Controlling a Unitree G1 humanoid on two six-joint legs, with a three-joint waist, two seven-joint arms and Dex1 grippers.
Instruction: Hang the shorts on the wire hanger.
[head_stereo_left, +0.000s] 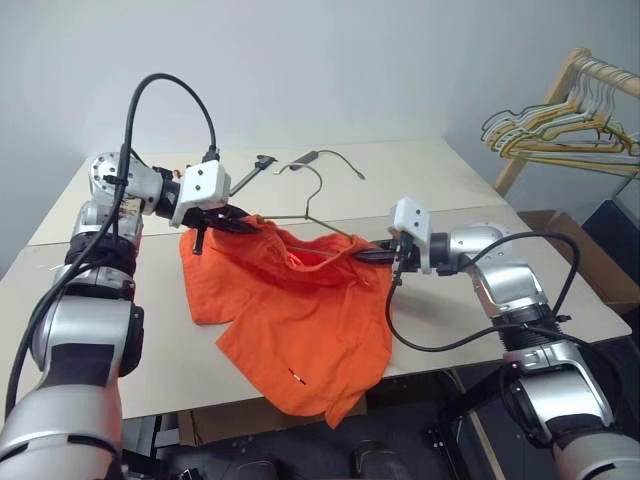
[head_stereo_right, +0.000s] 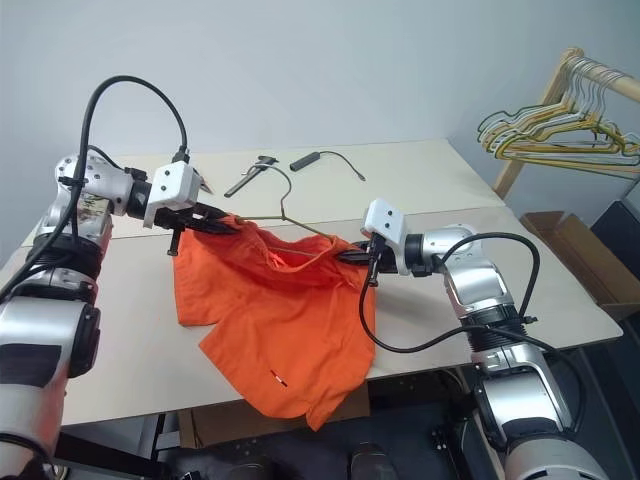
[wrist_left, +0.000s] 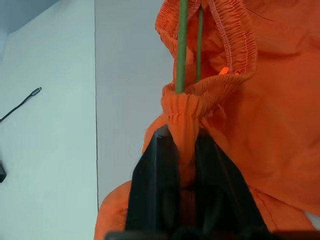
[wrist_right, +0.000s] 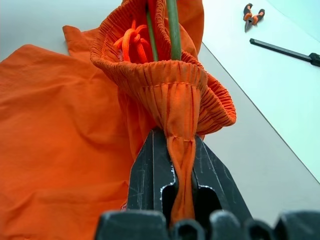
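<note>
I see the shorts (head_stereo_left: 300, 320) draped over the table's (head_stereo_left: 470, 190) near edge, waistband lifted clear of it. My left gripper (head_stereo_left: 222, 220) and right gripper (head_stereo_left: 372, 255) each clamp a waistband end, the wire hanger (head_stereo_left: 313, 205) threaded inside, hook toward the table's far side.

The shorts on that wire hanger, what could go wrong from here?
1. Each gripper, left and right, pinches only a small bunch of waistband; the shorts could slip free.
2. The wire hanger seems carried only by the stretched waistband, so it may tip or slide out if tension drops.
3. The legs overhang the table edge; their weight might drag the fabric down.
</note>
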